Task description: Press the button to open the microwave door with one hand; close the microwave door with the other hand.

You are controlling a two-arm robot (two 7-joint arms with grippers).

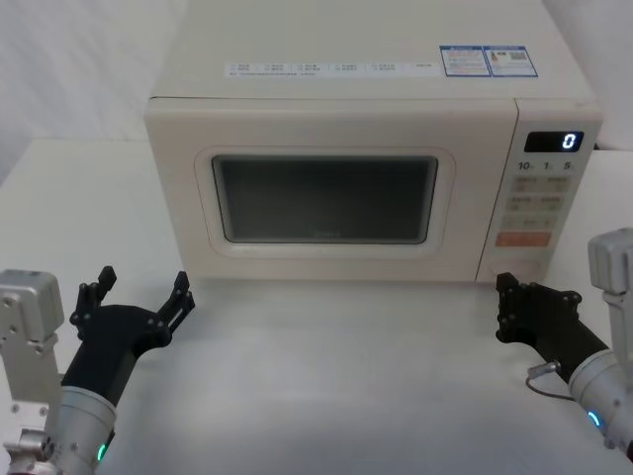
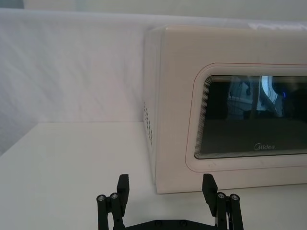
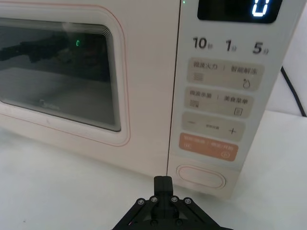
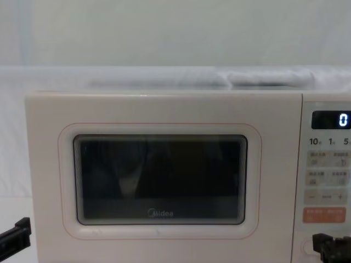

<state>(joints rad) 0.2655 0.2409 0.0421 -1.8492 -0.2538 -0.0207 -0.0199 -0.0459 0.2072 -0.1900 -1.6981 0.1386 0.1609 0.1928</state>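
At lower right: right gripper (image 1: pixel 511 307) fingers together, empty, near the button (image 3: pixel 201 177).
At lower left: left gripper (image 1: pixel 143 297) spread wide, empty.
Advice: the press should land square on the button's middle.

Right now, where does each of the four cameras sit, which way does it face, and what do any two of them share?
Head: high, looking down at the microwave and table, left end effector and right end effector in front.
Chest: low, facing the microwave door squarely, end effector tips at the bottom corners.
Left wrist: low, facing the door's left edge; open fingers.
Right wrist: close, facing the control panel, shut tip just short of the button.
Shared: head and right wrist both show the display reading 0.
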